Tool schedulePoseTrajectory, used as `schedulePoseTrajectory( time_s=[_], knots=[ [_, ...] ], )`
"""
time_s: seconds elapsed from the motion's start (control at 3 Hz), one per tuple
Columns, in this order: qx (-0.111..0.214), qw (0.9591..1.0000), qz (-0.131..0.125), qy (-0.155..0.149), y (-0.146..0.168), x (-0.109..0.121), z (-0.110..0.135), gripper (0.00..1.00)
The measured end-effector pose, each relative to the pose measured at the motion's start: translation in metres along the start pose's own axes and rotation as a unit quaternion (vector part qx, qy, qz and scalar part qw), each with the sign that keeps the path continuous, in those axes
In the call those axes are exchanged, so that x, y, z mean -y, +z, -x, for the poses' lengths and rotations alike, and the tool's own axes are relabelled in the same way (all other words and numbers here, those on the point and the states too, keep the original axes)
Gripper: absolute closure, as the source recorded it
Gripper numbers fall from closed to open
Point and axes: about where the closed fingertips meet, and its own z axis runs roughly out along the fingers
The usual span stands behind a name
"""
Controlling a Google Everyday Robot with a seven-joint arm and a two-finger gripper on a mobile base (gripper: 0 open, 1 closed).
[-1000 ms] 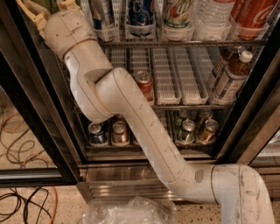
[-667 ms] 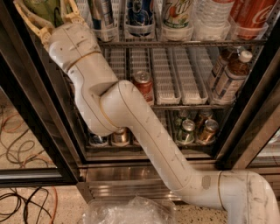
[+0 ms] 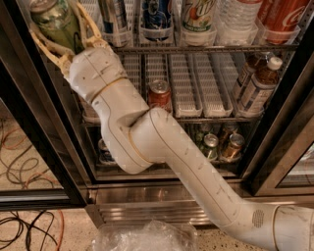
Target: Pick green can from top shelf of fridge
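The claw [image 3: 61,22] is clamped on the green can [image 3: 53,20]. It holds the can tipped a bit, out by the left edge of the top shelf [image 3: 206,48] of the fridge [image 3: 274,147].

The can looks smooth, so I think it could slip out if the claw jerks. The black door frame [image 3: 34,127] is just beside it on the left. A swing that way could bump the can loose.

A blue and silver can [image 3: 115,14] stands near the claw on the right. A wide turn could knock it. The fat arm [image 3: 162,147] is in front of the middle rack, close to a red can [image 3: 159,94], and could hit it.

Bottles [image 3: 257,83] stand at the right edge, well apart. Wires [image 3: 22,147] and a plastic bag [image 3: 147,238] lie on the floor and could snag the base.
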Motion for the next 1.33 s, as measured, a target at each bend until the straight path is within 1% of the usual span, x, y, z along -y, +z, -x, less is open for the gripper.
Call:
schedulePoseTrajectory(
  time_s=[0.33,0.67,1.0,1.33],
  knots=[
    [-0.028,0.9990,0.035,-0.009,-0.033,-0.005,0.002,1.00],
    [-0.056,0.9957,0.068,-0.028,-0.069,-0.003,0.007,1.00],
    [-0.073,0.9956,0.058,-0.010,-0.084,0.018,0.006,1.00],
    [-0.072,0.9957,0.058,-0.001,-0.087,0.014,0.005,1.00]
  ],
)
